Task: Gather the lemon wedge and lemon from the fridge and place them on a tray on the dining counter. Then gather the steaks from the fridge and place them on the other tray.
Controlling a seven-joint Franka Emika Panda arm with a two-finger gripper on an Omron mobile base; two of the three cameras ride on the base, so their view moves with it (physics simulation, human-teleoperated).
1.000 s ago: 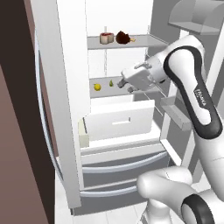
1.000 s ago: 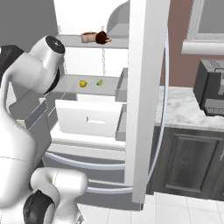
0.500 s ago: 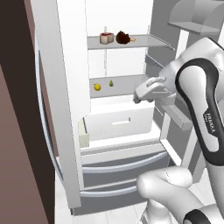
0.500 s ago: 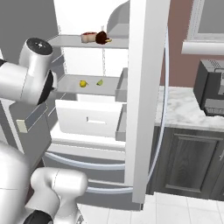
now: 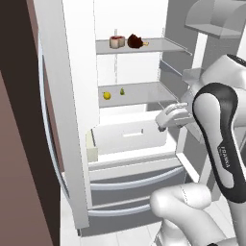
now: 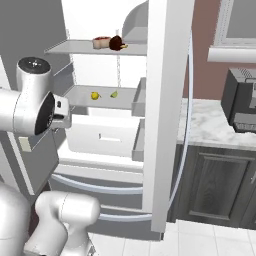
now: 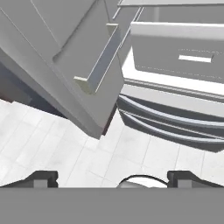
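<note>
- The lemon (image 5: 106, 95) is a small round yellow thing on the fridge's middle shelf (image 5: 144, 91), with the greenish lemon wedge (image 5: 122, 91) just beside it, apart from it.
- Up on the top shelf (image 5: 163, 45) sit the steaks: a pale reddish block (image 5: 115, 41) and a darker lump (image 5: 135, 41) right next to it.
- The gripper (image 5: 166, 121) hangs in front of the white drawer (image 5: 129, 137), well below the lemon shelf, fingers spread wide with nothing between them.
- Compared with a second ago, the arm has pulled back and dropped from shelf height; the fruit hasn't budged.
</note>
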